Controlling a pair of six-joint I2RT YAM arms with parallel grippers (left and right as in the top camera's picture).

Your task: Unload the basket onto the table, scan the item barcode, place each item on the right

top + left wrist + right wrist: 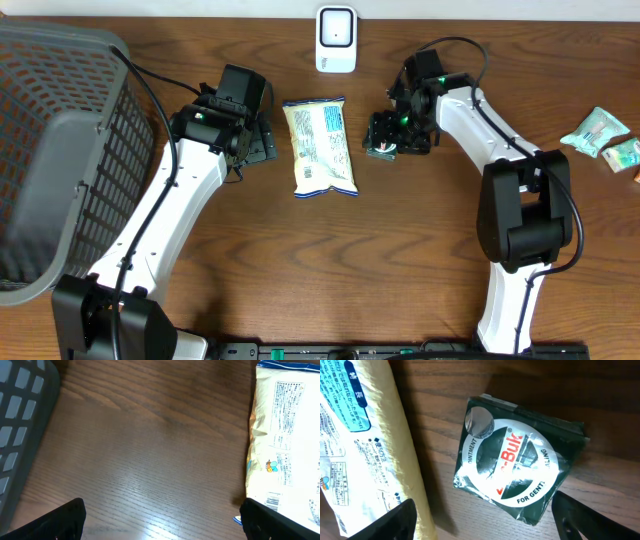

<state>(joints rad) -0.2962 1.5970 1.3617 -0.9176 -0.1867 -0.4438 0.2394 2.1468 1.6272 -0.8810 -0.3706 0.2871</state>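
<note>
The dark green square foil packet (520, 460) with a round white label and red lettering lies flat on the brown wooden counter (400, 260), label up. It sits right of centre in the overhead view, with one corner turned toward 12 o'clock in the right wrist view. Part of the label reads "FOR GENT". The right gripper (484, 499) hangs directly over it. Its jaws stand wide apart, one at each lower corner of the right wrist view, and nothing is clamped between them. I cannot tell whether either touches the foil.

Just beside the packet at 9 o'clock, with a strip of bare wood between them, lies the pale yellow and white plastic snack bag (320, 145). It lies lengthwise, printed back up, with blue text panels and a small barcode near its lower end. At 11 o'clock from the packet, against the far edge of the counter, stands the white upright barcode scanner (336, 40).

The left gripper (162, 510) hovers at 9 o'clock of the bag. Its jaws are fully apart over bare wood and hold nothing. Farther out at 9 o'clock stands the grey plastic lattice basket (50, 150). Well apart at 3 o'clock of the packet lie two small mint-green wrapped packets (600, 130).
</note>
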